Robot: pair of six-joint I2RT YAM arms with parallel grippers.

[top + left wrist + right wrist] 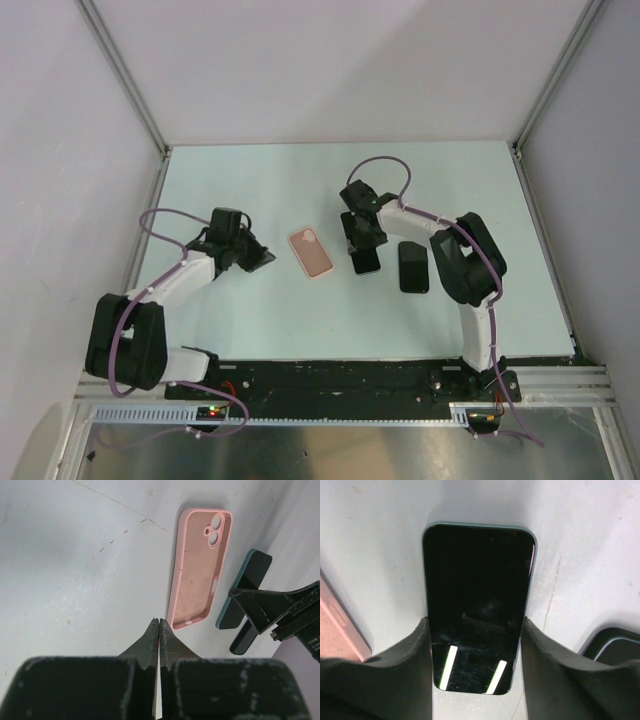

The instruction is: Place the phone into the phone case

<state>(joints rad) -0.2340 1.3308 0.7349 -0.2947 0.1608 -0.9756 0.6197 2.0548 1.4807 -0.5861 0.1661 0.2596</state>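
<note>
Right claw [475, 625]: clamps the teal phone [477, 570] between its fingers, across long edges; probably stiff, slick, glass-fragile.

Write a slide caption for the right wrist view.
Wrist view: right fingers clasp the phone by its long edges, screen up, with the pink case at left.

Bright, even light, soft shadows; two glare streaks on the phone [479, 605] screen; foreground blurred.
</note>
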